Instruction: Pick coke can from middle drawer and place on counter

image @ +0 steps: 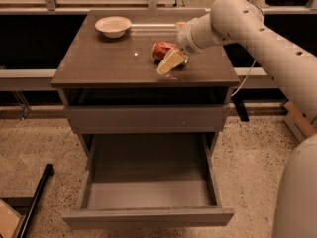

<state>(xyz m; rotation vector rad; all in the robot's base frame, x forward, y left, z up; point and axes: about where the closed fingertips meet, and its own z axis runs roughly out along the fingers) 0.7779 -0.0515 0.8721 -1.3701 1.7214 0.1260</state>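
Currently, your gripper [166, 59] sits low over the counter [99, 58], on the counter's right half as you see it and about midway between its front and back edges. It is no longer holding the can [159, 48]. One cream finger [171, 62] lies across the can's near side, angled down toward the counter's front edge. The other finger shows partly behind the wrist. The can looks tilted rather than upright, with its red body showing to the left of that finger. Its underside is touching the counter.

The arm [257, 33] reaches in from beyond the counter's right edge, its white wrist just behind and to the right of the can.

A bowl [113, 26] stands at the counter's back left, well apart from the can and the gripper. A small bright glint shows on the counter between the bowl and the can.

Just under the counter is a dark slot, and below that a closed grey panel [148, 118]. Lower still, the drawer [148, 216] is pulled well out past the counter's front edge, and only its flat grey floor and low side walls show.

The speckled floor [247, 167] spreads out around the cabinet below the counter. A black bar [37, 197] lies on it, off past the counter's front left corner.
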